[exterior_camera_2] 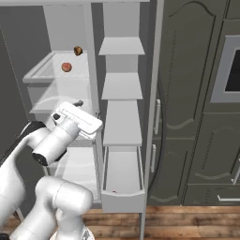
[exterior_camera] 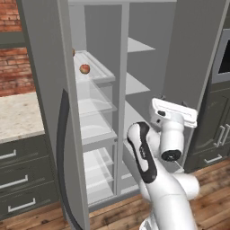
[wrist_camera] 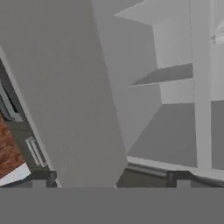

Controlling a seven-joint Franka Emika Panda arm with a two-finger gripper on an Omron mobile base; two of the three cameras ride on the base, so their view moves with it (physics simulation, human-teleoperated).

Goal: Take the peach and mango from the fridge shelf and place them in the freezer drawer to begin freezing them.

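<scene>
Right base view has the peach (exterior_camera_2: 66,67) and mango (exterior_camera_2: 78,50) both on the shelf (exterior_camera_2: 40,70) above the claw (exterior_camera_2: 78,103), whose grip I cannot tell, and the open drawer (exterior_camera_2: 123,199) below fruitless: nothing moved yet.

One peach (exterior_camera_2: 66,67) — one mango (exterior_camera_2: 78,50) (shelved).

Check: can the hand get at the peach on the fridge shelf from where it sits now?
Probably yes. The fridge stands open, the peach lies uncovered on the fridge shelf, and the hand hangs below it with nothing between.
</scene>
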